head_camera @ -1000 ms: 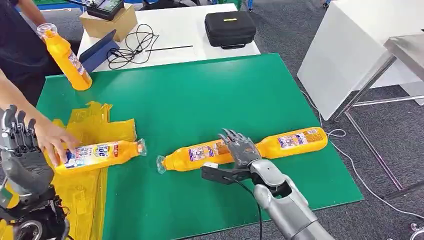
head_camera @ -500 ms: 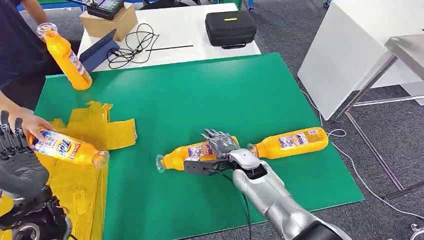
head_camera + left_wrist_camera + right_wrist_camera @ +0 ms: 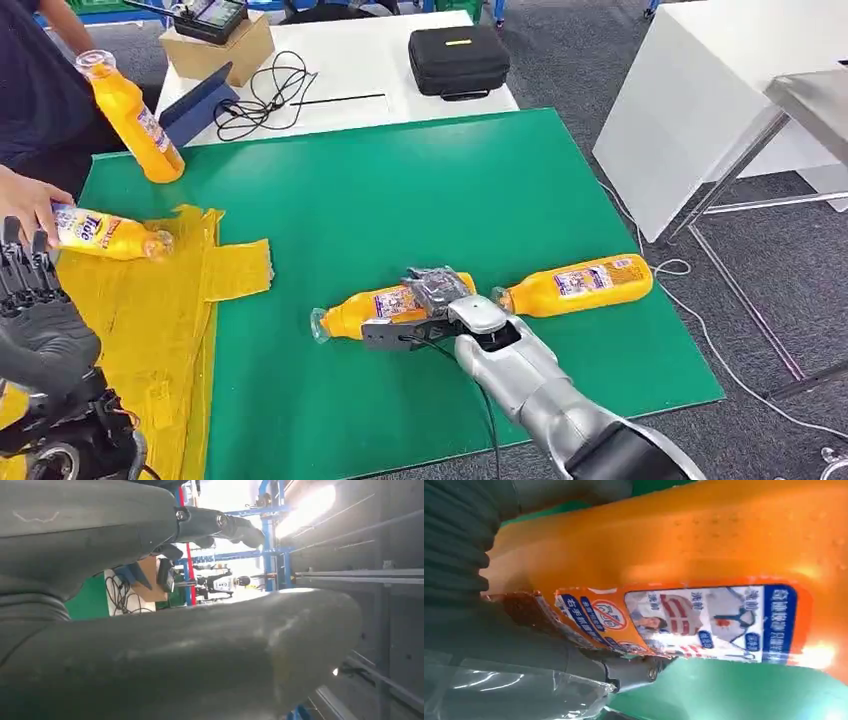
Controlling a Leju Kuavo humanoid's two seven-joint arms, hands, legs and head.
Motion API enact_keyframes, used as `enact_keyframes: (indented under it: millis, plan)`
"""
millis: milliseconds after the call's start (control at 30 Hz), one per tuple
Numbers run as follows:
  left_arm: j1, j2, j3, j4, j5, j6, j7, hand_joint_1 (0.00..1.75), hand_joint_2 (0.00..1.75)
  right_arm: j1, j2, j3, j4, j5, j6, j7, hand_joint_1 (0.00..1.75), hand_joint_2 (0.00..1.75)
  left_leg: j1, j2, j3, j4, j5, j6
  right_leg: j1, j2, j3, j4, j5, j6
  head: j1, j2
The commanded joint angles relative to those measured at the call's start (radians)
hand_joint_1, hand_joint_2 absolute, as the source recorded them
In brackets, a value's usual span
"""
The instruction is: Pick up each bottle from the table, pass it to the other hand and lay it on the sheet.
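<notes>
Right hand [image 3: 437, 288] now down on bottle [image 3: 385, 308]; label [image 3: 704, 620] legible at wrist.

The right arm [image 3: 540, 395] shows off smooth silver casing, rounded segment after segment, with a black band at its lower end. A thin black cable [image 3: 487, 395] runs along it toward the wrist. The right robot hand [image 3: 432, 292] has dark grey fingers and a black bracket beside it. Over on the left robot hand [image 3: 40, 325]: dark grey fingers, a bulky ribbed grey cover, black machinery with coloured wires below.
</notes>
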Motion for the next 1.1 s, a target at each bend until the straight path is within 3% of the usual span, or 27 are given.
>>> enact_keyframes:
  millis: [33,167,233,333,367,400,667,800,933,1100]
  plan:
    - [-0.028,-0.036,0.018,0.044,-0.009,-0.010,0.012,0.00,0.00,0.090,-0.056,-0.013,-0.018,0.080,-0.003,0.100,1.75,1.75,0.001,-0.004,0.003,-0.002,0.001,-0.001,0.001,-0.006,0.005,-0.002,-0.001,-0.001,0.000,0.000]
    - [-0.015,-0.037,0.027,0.065,0.073,-0.123,0.111,0.00,0.00,0.208,-0.067,-0.129,-0.335,0.015,-0.053,0.050,1.75,1.75,0.001,-0.007,0.005,-0.002,0.001,-0.001,0.001,-0.007,0.007,-0.003,-0.001,-0.001,0.000,0.000]
    - [-0.012,-0.037,0.029,0.069,0.074,-0.128,0.108,0.00,0.00,0.216,-0.069,-0.130,-0.360,0.014,-0.038,0.054,1.75,1.75,0.000,-0.006,0.004,-0.001,0.001,-0.001,0.000,-0.005,0.007,-0.002,-0.001,-0.001,0.000,0.000]
    - [0.020,-0.036,0.039,0.056,0.129,-0.177,0.105,0.00,0.00,0.289,-0.056,-0.180,-0.518,-0.178,-0.107,-0.068,1.75,1.75,-0.001,-0.004,0.003,-0.001,-0.001,-0.001,0.000,-0.005,0.006,-0.001,-0.001,-0.001,0.000,0.000]
    - [0.041,-0.030,0.042,0.052,0.157,-0.202,0.101,0.00,1.75,0.326,-0.063,-0.179,-0.604,-0.251,-0.132,-0.105,1.75,1.75,-0.001,-0.003,0.002,-0.001,-0.001,-0.001,-0.001,-0.003,0.005,-0.001,-0.001,-0.001,0.000,0.000]
    - [0.055,-0.024,0.041,0.054,0.169,-0.210,0.104,0.00,1.75,0.356,-0.064,-0.179,-0.667,-0.329,-0.151,-0.148,1.75,1.75,-0.001,-0.003,0.002,-0.001,-0.001,-0.001,-0.001,-0.003,0.004,-0.001,-0.001,0.000,0.000,0.000]
    - [0.052,-0.023,0.040,0.060,0.171,-0.212,0.103,0.00,1.75,0.367,-0.074,-0.168,-0.693,-0.337,-0.149,-0.140,1.75,1.75,0.000,-0.003,-0.005,0.000,-0.001,-0.001,0.000,-0.004,-0.003,0.000,-0.002,0.000,0.000,0.000]
    - [0.118,0.001,-0.004,0.064,0.232,-0.267,0.104,0.00,1.75,0.435,-0.059,-0.142,-0.821,-0.464,-0.244,-0.275,1.75,1.75,0.000,-0.001,-0.004,0.000,-0.002,-0.002,0.000,-0.002,-0.002,0.000,-0.002,-0.001,0.000,0.000]
    - [0.192,-0.007,-0.057,0.040,0.244,-0.296,0.087,0.00,1.75,0.492,-0.078,-0.091,-0.916,-0.475,-0.311,-0.301,1.75,1.75,-0.001,-0.001,-0.004,-0.001,-0.003,-0.001,-0.001,-0.001,-0.003,0.000,-0.003,-0.001,0.000,0.000]
    - [0.182,-0.011,-0.081,0.050,0.270,-0.315,0.094,0.00,1.75,0.502,-0.087,-0.071,-0.913,-0.490,-0.345,-0.304,1.75,1.75,0.000,-0.002,-0.006,0.000,-0.002,-0.001,0.000,-0.003,-0.004,0.000,-0.002,-0.001,0.000,0.000]
